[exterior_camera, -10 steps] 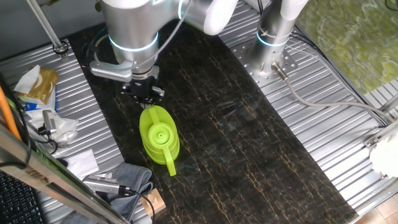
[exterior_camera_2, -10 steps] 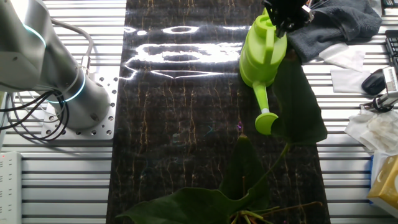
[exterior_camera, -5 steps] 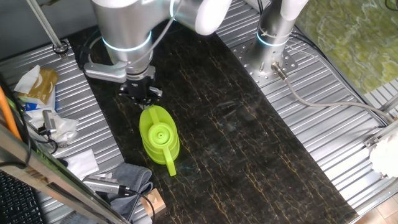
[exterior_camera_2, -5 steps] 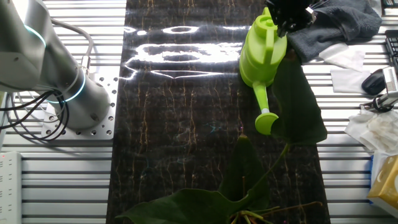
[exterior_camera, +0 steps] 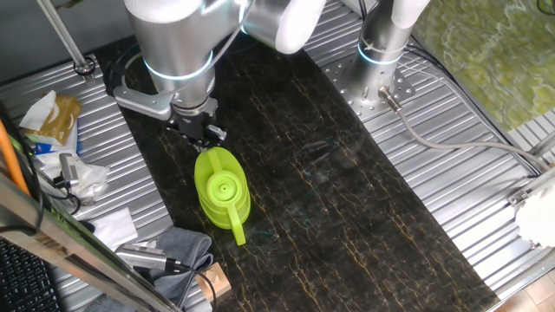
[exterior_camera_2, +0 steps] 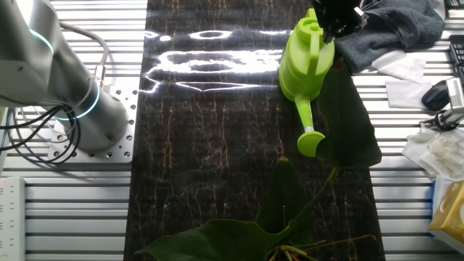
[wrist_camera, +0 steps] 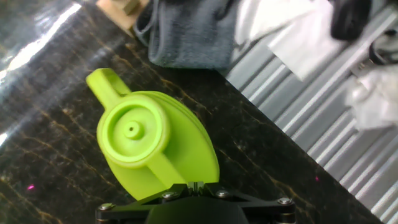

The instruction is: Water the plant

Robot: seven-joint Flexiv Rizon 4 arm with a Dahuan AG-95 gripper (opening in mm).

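Note:
The lime-green watering can [exterior_camera: 222,191] stands upright on the dark table; it also shows in the other fixed view [exterior_camera_2: 307,61] and in the hand view [wrist_camera: 155,146]. My gripper [exterior_camera: 202,139] is at the can's handle end, seen from the other side [exterior_camera_2: 336,20]. In the hand view my gripper [wrist_camera: 196,185] has its jaws drawn close on the can's thin handle. The plant's broad dark green leaves [exterior_camera_2: 351,123] lie by the spout [exterior_camera_2: 310,142]. Its pot is out of view.
A grey cloth [exterior_camera: 186,247] lies by the can, also in the hand view [wrist_camera: 186,31]. White paper [wrist_camera: 292,31] and clutter sit on the ribbed metal at that side. A wooden block [exterior_camera: 215,282] is near the cloth. The arm's base [exterior_camera_2: 87,109] stands opposite.
The arm's wrist has turned slightly above the can. The gripper stays at the handle end. The can has not moved.

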